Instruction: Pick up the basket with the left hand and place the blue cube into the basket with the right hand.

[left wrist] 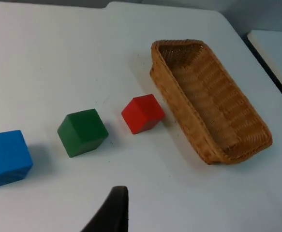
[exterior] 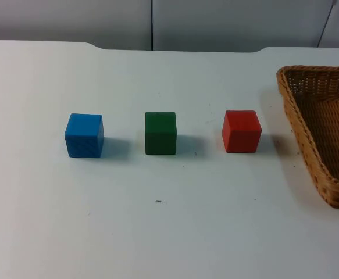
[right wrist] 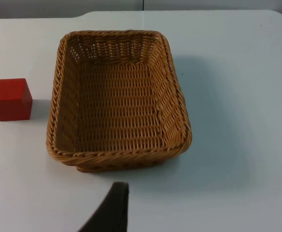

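Left gripper: one black fingertip stands above bare white table, short of the cubes. With a single fingertip in sight I cannot tell whether the fingers are spread or pressed together. It touches nothing and holds nothing.

Right gripper: one black fingertip hangs over the table just short of the basket's near short wall. How far apart its fingers stand cannot be told. It touches neither basket nor cube.

Arm poses: the left arm looks slantwise across the row of cubes; the right arm looks straight down the basket's length. Both appear to be held clear above the table, though that is hard to judge.

Basket: woven, tan, rectangular, sitting flat on the table at the right end of the row. Its inside is bare weave.

Blue cube: on the table at the left end of the row, well apart from the basket, resting flat.

Green cube: middle of the row, between the blue one and the red one, apart from both.

Red cube: nearest the basket, just beside its long wall but not touching.

Table: white, ending at a grey wall behind.
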You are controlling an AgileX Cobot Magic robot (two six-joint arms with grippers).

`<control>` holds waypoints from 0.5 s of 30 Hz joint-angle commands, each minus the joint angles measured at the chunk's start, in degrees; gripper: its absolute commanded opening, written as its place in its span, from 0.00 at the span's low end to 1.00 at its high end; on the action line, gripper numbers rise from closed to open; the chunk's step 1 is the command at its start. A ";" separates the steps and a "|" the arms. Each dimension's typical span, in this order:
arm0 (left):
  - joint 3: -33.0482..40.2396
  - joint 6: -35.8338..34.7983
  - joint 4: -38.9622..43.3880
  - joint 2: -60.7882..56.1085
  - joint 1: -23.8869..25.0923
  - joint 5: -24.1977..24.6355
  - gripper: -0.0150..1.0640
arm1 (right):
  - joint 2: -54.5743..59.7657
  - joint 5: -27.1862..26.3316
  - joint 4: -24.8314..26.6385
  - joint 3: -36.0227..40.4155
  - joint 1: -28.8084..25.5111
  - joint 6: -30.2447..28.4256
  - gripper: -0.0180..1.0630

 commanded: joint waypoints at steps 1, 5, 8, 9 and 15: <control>-0.34 4.36 -5.31 3.60 0.04 -0.20 0.97 | -0.13 -0.61 -0.07 0.04 -0.27 -0.43 0.99; -0.34 9.70 -12.15 8.29 0.04 -0.20 0.97 | -0.13 -0.61 -0.07 0.04 -0.27 -0.43 0.99; -0.48 14.08 -17.46 12.30 -0.85 -0.34 0.97 | -0.13 -0.61 -0.07 0.04 -0.27 -0.43 0.99; -0.48 14.08 -17.46 12.30 -0.85 -0.34 0.97 | -0.13 -0.61 -0.07 0.04 -0.27 -0.43 0.99; -5.87 14.89 -17.30 19.36 -10.04 -6.79 0.97 | -0.13 -0.61 -0.07 0.04 -0.27 -0.43 0.99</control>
